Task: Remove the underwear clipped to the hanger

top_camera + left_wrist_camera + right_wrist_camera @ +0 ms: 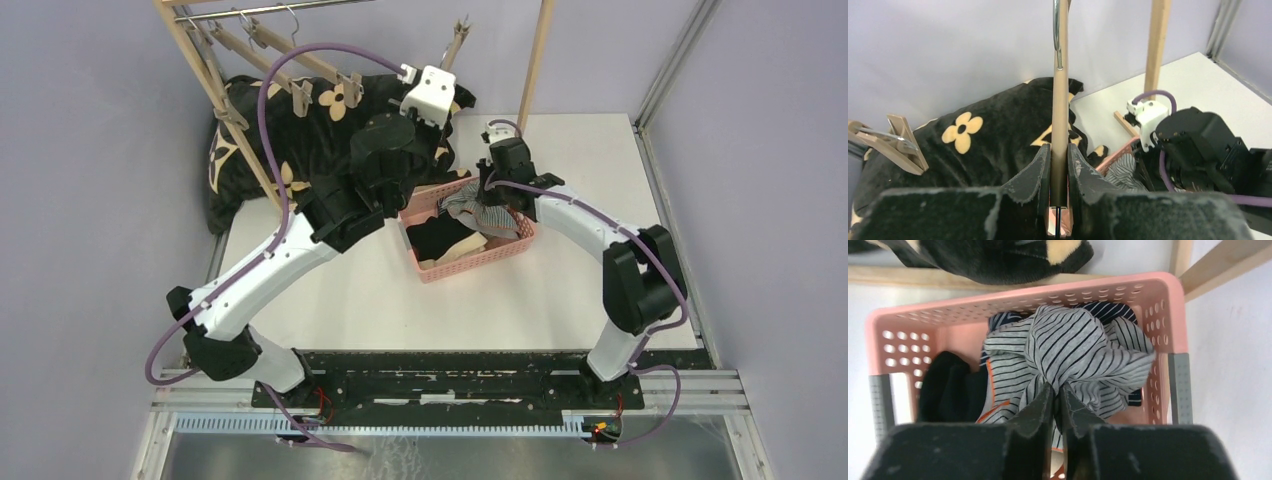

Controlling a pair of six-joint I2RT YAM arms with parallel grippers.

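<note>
Left fingers [1037, 172] clamped on wooden hanger [1060, 105], held upright above floral blanket [978, 145]. Right fingers [1034, 412] nearly pressed together, seemingly pinched on fold of grey-striped shorts [1068, 350]. Shorts heaped in pink basket [1018, 296] on table [400, 300]; navy pair [1108, 311] tucked underneath, black pair [943, 385] at left.

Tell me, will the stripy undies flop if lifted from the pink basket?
Probably floppy: the stripy undies lie crumpled in folds, so they'd likely droop and hang. They look thin, so probably light. Cloth bunches at the right pincer, but grip is loosening.
</note>
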